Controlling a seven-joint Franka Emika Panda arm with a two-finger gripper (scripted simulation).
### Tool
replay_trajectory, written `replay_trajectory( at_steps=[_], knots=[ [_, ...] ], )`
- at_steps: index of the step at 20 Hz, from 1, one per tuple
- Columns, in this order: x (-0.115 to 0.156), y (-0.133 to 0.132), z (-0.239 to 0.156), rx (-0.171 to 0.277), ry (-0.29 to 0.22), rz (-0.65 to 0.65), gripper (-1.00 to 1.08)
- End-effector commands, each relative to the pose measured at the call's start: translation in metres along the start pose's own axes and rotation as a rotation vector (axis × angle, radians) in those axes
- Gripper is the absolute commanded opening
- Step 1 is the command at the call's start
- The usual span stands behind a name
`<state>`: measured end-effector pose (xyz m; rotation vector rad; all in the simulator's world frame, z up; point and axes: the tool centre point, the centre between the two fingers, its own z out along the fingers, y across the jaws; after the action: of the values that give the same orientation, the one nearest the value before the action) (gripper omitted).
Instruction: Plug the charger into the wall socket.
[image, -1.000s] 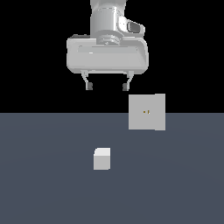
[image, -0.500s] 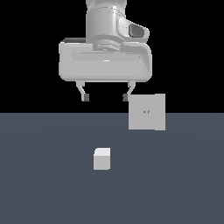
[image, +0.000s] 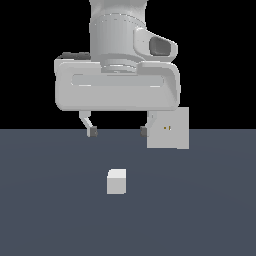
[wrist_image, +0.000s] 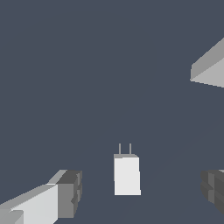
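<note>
The white two-fingered gripper hangs spread wide, empty, above the small white cube charger. The flat light-grey square wall socket stands upright at the charger's two o'clock, well apart.

- Both my views are clean simulator renders: flat, even light, no grain, no motion blur, nothing out of focus.
- The background behind me is pure black; the floor is a uniform dull slate with no glare.
- The charger shows a brighter top than front, so light comes from above.
- No cast shadows show anywhere.
- Edges look slightly jagged; no lens distortion.
</note>
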<state>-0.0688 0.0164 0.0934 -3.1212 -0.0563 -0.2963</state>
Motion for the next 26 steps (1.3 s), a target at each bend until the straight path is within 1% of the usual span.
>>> replay_trajectory(
  at_steps=[1, 6, 11, 19, 26],
  knots=[
    [-0.007, -0.001, 0.007, 0.000, 0.018, -0.002, 1.00],
    [-0.016, -0.002, 0.018, -0.001, 0.041, -0.005, 1.00],
    [-0.021, -0.002, 0.025, -0.001, 0.054, -0.006, 1.00],
    [-0.023, -0.002, 0.029, -0.001, 0.055, -0.006, 1.00],
    [-0.027, -0.002, 0.050, -0.001, 0.056, -0.006, 1.00]
  ],
)
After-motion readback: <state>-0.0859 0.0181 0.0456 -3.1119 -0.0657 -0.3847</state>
